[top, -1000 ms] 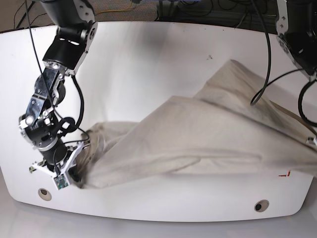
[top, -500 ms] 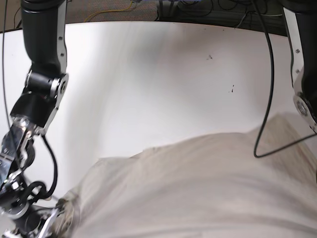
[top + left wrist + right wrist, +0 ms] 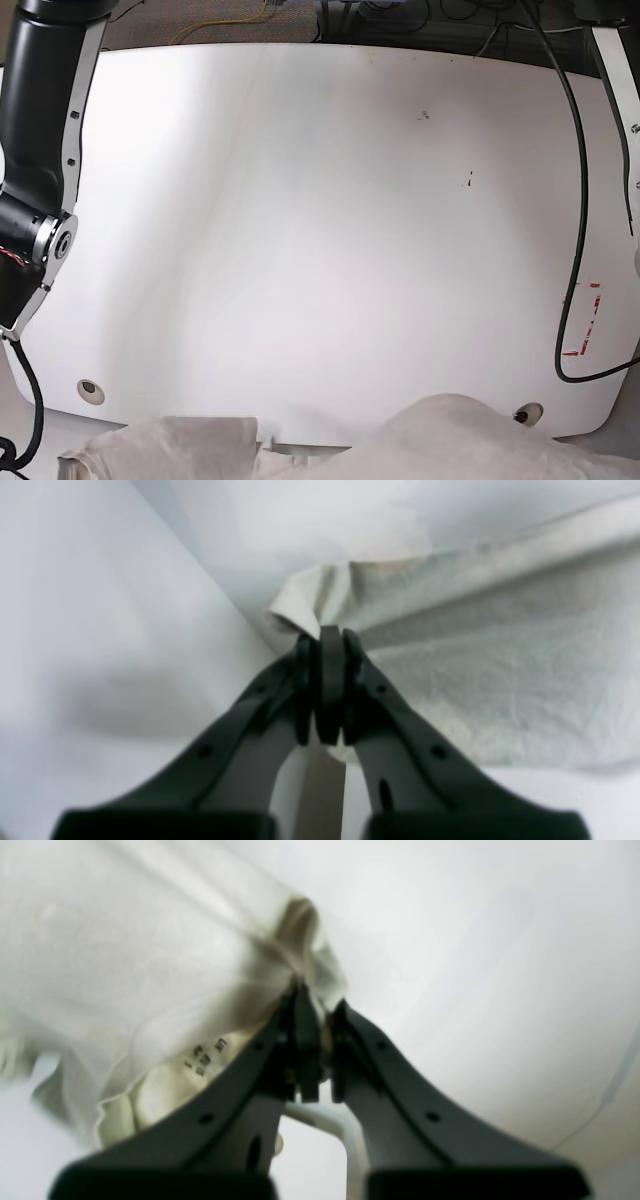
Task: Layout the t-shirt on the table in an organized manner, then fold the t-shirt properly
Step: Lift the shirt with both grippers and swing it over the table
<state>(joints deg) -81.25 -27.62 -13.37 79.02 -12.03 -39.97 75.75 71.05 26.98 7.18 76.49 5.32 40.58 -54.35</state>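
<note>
The beige t-shirt [image 3: 430, 440] shows only along the bottom edge of the base view, hanging in front of the table's near rim. The white table [image 3: 320, 220] behind it is bare. My left gripper [image 3: 327, 640] is shut on a bunched corner of the t-shirt [image 3: 475, 670], which stretches away to the right. My right gripper [image 3: 312, 1000] is shut on a folded edge of the t-shirt [image 3: 150, 950], which spreads to the left with its printed inner label [image 3: 205, 1060] showing. Neither gripper appears in the base view.
Two round grey holes [image 3: 90, 390] [image 3: 523, 414] sit near the table's front edge. A red dashed mark [image 3: 585, 320] lies at the right. A black cable [image 3: 578, 200] hangs down on the right, and an arm's black link [image 3: 40, 150] stands at the left edge.
The t-shirt has come off the middle of the table toward the near edge and the camera. Both arms drew back with it, and their grippers left the base view.
</note>
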